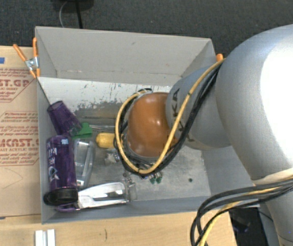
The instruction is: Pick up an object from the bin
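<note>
One grey metal bin (121,50) with sloping walls sits on a pale wooden desk (136,232), and beyond its far rim lies a dark speckled floor (187,9). The bin's back wall is streaked with dark scratches low down, and its flat floor is mottled grey with small specks.

The silver robot arm (259,101) reaches in from the right. Its rounded orange wrist cover (146,122), looped with yellow and black cables (119,132), hangs over the middle of the bin floor. The jaws lie under that cover, and whether they are apart or together cannot be told.

Nearest the wrist is a small rounded yellow piece (104,140), just to its left on the bin floor. Tiny green bits (157,178) lie at the cover's near edge.

Further left the other things lie in a loose cluster:
- A dark purple plastic cup (62,116), tilted against the left wall.
- A green piece (84,130) beside the cup.
- A purple printed bottle (59,163) lying lengthwise.
- A clear plastic cup (83,158) next to the bottle.
- A silvery-white metal tool with two arms along the near wall.
</note>
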`<action>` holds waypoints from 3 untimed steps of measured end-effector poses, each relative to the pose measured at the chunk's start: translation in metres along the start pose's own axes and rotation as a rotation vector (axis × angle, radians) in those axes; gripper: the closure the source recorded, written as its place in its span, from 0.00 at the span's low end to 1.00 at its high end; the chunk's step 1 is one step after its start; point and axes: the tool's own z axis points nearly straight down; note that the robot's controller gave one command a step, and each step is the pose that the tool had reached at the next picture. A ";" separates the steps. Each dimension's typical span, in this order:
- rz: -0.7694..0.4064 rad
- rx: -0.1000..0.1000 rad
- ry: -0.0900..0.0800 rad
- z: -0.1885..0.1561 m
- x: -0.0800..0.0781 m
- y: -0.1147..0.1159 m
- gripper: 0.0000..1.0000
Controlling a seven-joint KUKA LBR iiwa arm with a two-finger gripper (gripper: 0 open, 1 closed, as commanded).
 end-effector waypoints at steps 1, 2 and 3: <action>0.030 0.005 0.009 0.012 -0.024 0.045 1.00; 0.033 0.006 0.011 0.014 -0.022 0.044 0.00; 0.033 0.007 0.011 0.013 -0.022 0.044 0.00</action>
